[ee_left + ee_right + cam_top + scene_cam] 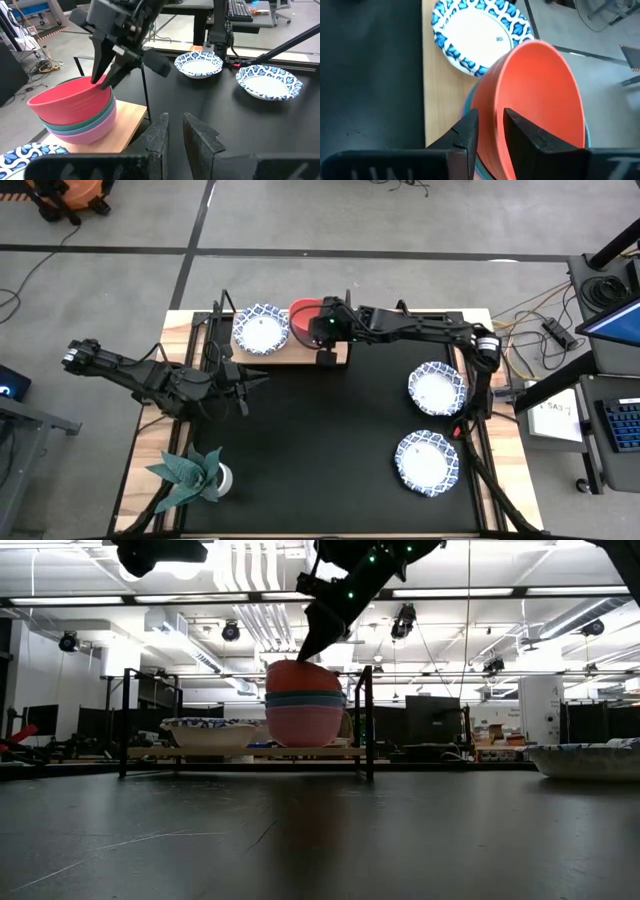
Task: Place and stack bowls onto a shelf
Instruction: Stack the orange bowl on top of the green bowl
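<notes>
Right gripper point(322, 332) sits on the red bowl point(303, 313), which tops the stack of plain bowls on the shelf point(300, 355), at twelve o'clock on the worktop. Its jaws straddle the rim at the bowl's five o'clock edge, one finger inside, one outside, set narrow; whether they pinch or have let go, I cannot tell. Straight up looks like the clean way out. The patterned bowls point(437, 388) lie nearer this arm. Left gripper point(252, 380) waits at nine o'clock, jaws narrow, holding nothing.

Shelf point(285, 356): light, matt wood board on thin black metal posts. Red bowl point(70, 102): smooth, satin plastic. Mat point(330, 450): black, slightly reflective. Patterned bowls point(436, 388): matt.
</notes>
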Robot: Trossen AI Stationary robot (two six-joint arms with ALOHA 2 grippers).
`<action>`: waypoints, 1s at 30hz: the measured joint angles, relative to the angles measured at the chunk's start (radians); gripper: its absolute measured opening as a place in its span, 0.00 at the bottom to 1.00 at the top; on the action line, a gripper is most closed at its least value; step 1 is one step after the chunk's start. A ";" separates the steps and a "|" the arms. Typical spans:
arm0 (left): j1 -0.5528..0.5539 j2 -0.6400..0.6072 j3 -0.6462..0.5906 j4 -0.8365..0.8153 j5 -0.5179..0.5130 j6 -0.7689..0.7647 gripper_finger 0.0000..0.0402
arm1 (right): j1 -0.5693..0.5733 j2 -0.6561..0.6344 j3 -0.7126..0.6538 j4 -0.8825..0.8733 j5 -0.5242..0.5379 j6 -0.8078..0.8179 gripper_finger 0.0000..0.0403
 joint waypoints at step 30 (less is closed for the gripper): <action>0.000 0.001 -0.011 -0.001 0.000 0.019 0.09 | -0.044 0.123 -0.010 0.351 -0.133 0.192 0.02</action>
